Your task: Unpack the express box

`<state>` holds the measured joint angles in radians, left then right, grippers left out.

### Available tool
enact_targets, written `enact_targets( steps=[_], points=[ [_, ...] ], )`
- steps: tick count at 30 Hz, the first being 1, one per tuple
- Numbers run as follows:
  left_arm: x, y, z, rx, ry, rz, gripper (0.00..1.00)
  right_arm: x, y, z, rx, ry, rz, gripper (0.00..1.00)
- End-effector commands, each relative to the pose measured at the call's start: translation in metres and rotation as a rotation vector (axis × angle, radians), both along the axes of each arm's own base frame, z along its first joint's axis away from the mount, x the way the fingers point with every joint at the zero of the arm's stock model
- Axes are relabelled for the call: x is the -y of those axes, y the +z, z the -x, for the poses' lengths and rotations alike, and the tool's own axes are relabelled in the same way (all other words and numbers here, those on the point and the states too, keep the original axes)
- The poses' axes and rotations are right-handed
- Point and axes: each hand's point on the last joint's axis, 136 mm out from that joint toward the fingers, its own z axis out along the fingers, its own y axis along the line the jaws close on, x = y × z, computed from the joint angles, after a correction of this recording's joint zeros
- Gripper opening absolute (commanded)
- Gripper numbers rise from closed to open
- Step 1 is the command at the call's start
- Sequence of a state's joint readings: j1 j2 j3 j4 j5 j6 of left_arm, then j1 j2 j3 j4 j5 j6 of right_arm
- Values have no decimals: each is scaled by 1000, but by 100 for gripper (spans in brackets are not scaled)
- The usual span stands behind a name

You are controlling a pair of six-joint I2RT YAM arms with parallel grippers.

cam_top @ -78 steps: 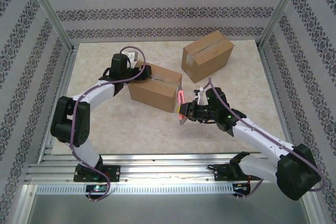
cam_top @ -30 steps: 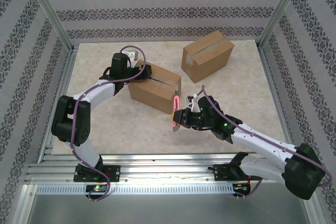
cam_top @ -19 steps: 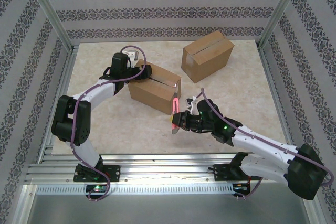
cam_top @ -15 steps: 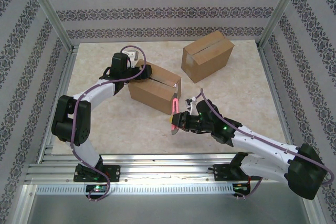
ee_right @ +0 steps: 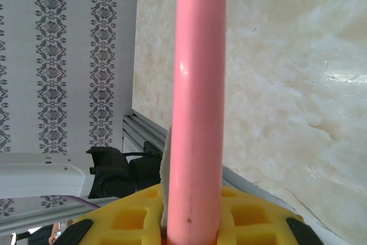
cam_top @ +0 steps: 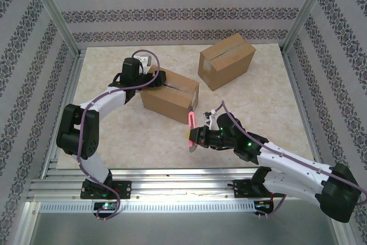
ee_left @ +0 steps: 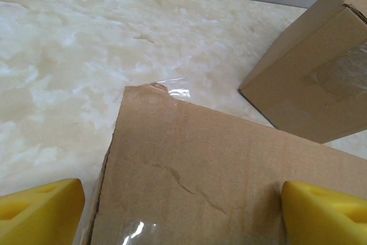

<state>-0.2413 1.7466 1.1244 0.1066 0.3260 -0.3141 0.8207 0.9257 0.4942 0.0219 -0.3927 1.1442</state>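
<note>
My left fingers [ee_left: 34,210] spread astride the box [ee_left: 218,170] (stiff cardboard, probably light; brace its end); my right fingers [ee_right: 132,216] pinch the pink cutter [ee_right: 198,84].

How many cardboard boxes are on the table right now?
2. The near box lies mid-table beneath the open left gripper. The far box stands apart toward the back right, taped shut. A third could hardly be hidden.
</note>
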Motion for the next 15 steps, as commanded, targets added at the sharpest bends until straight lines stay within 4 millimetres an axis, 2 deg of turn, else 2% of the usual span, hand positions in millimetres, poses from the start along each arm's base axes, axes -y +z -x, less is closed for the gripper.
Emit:
enact_targets(
  steps=[1, 9, 15],
  points=[
    [-19, -152, 98, -569, 9, -139, 88, 22, -2, -9, 31, -44, 17, 0],
    [-10, -135, 89, -542, -7, -96, 88, 83, -21, -67, 41, -227, 44, 0],
    [-6, -107, 81, -498, -24, -80, 90, 113, -44, -113, 56, -313, 112, 0]
  ],
)
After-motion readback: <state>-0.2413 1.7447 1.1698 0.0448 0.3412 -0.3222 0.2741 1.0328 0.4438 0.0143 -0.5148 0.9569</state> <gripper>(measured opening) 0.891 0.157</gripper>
